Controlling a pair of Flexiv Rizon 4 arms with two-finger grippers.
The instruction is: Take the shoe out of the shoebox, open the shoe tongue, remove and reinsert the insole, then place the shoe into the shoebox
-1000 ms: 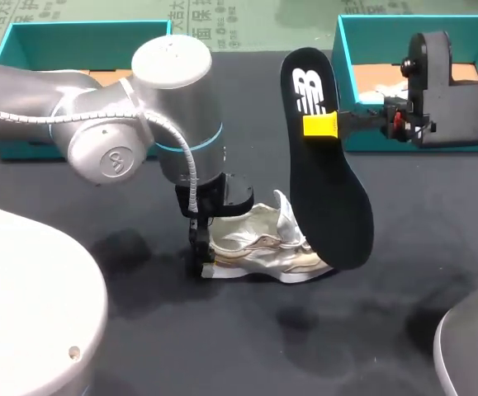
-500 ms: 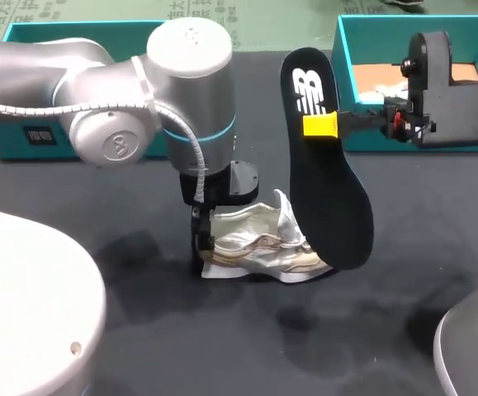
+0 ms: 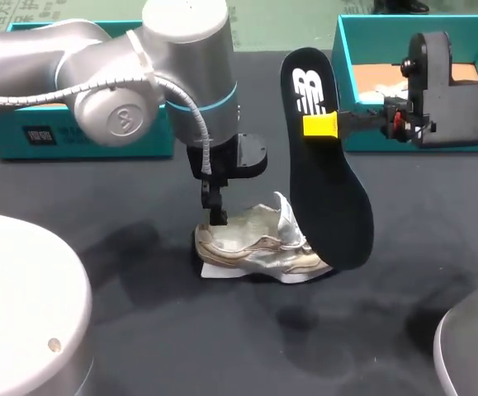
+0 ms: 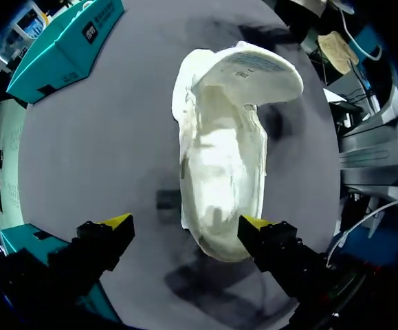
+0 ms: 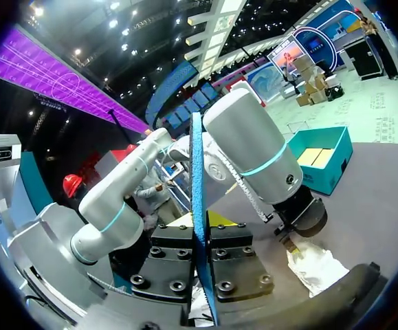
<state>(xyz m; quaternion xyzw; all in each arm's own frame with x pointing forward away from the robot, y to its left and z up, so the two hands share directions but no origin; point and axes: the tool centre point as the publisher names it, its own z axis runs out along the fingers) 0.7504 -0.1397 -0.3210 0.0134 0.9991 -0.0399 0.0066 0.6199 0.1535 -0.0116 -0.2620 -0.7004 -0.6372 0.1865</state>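
A white and silver shoe [image 3: 259, 246] stands on its sole on the dark table, its tongue pulled up. My left gripper [image 3: 215, 213] hangs open just above the heel end, touching nothing. From the left wrist, the shoe [image 4: 223, 155] stretches out ahead of the open left gripper [image 4: 185, 224], with the heel beside one yellow fingertip [image 4: 253, 223]. A black insole [image 3: 327, 169] hangs upright over the shoe's toe, my right gripper [image 3: 321, 125] shut on its upper part. In the right wrist view the insole [image 5: 197, 199] stands edge-on between the fingers, shoe [image 5: 315, 265] beyond.
A teal shoebox [image 3: 362, 91] stands at the back right behind my right arm. Another teal box [image 3: 98, 132] stands at the back left behind my left arm [image 3: 139, 91]. The dark table [image 3: 247, 338] lies open in front of the shoe.
My left arm has risen and shifted right, lifting its open gripper off the shoe's heel. The right arm and the insole have stayed still.
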